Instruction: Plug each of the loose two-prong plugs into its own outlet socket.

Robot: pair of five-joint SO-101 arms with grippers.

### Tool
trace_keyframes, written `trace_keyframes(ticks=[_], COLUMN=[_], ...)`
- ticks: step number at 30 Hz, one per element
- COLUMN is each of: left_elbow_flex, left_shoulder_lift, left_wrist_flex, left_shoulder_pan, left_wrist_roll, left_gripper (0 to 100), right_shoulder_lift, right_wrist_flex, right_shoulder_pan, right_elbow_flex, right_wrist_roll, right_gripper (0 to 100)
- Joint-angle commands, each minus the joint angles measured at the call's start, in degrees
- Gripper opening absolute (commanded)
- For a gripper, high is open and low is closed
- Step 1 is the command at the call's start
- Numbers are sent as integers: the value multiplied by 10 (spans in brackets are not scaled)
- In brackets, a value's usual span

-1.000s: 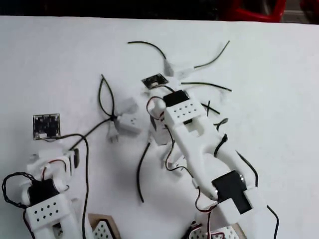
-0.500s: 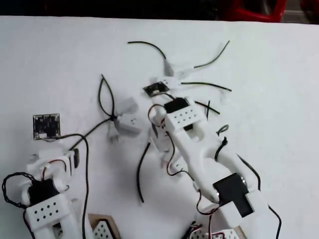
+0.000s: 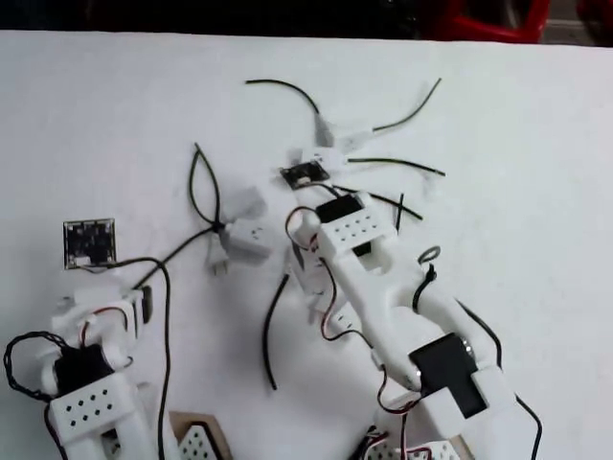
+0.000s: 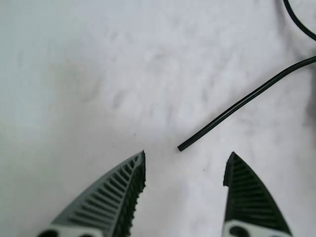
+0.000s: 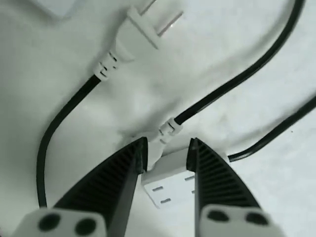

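My right gripper [image 5: 168, 143] is partly open above a small white outlet socket [image 5: 165, 186]. Seen from above, this gripper [image 3: 306, 189] is at the table's middle. A loose white two-prong plug [image 5: 140, 32] lies just beyond it, prongs pointing away. A second white socket [image 3: 251, 236] lies to the left beside another plug [image 3: 219, 259]. My left gripper [image 4: 187, 155] is open near the front left, over bare table, a black cord end [image 4: 180, 146] just ahead.
The square dark board at the left is my left arm's camera. Several loose black cords [image 3: 397, 165] trail across the middle and back of the white table [image 3: 517, 144]. One short cord [image 3: 272, 331] lies in front of the sockets. A red object [image 3: 488, 17] stands beyond the far edge.
My right gripper has drawn back toward the front of the table. The left arm has kept still.
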Motion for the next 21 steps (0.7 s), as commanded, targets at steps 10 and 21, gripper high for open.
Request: trace_keyframes(ticks=[10, 21], left_elbow_flex=[-2, -2], left_shoulder_lift=[-7, -7], left_wrist_flex=[-12, -12], left_shoulder_pan=[-5, -5], left_wrist_roll=[1, 1], left_gripper=[261, 261], right_shoulder_lift=[73, 148], right_wrist_flex=[-1, 0], right_shoulder_pan=[-3, -29], right_elbow_flex=[-17, -56], right_wrist_roll=[-27, -11], right_gripper=[134, 75])
